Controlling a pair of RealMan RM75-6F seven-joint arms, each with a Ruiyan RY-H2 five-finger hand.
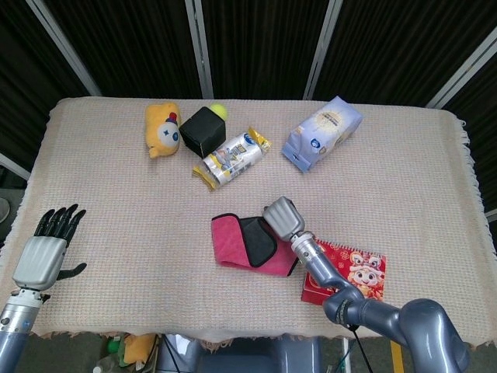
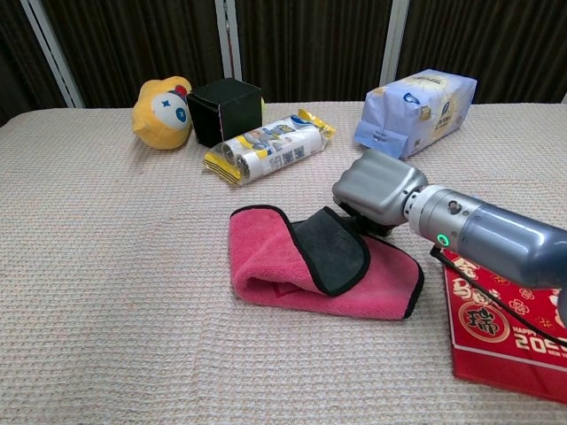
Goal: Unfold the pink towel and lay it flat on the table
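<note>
The dark fingers point(image 2: 363, 221) of the right hand point(image 2: 376, 188) are curled down under the grey palm, right at the far right corner of the pink towel point(image 2: 310, 266). They are mostly hidden by the palm in both views, so whether the black-edged corner is pinched or only touched cannot be told. The towel is seen folded over on itself, a dark grey flap turned up on top, lying near the middle of the tabletop point(image 1: 116, 210) on its woven beige cover.

Out at the near left edge, the left hand point(image 1: 43, 255) is held above the tabletop with its black fingers point(image 1: 58, 221) spread apart and nothing in them; it is picked up by the head view only.

A red calendar point(image 2: 505, 332) is lying just right of the towel, partly covered by the right forearm; "2026" and some Chinese characters can be read on it in the chest view, the rest cut off at the frame. Along the far side, a yellow plush toy point(image 1: 161, 130), a black box point(image 1: 203, 130) with a yellow-green ball point(image 1: 219, 111) behind it, a snack pack point(image 1: 231, 158) and a pale blue bag point(image 1: 321, 134) are laid out. Their printing is too small to be read.
</note>
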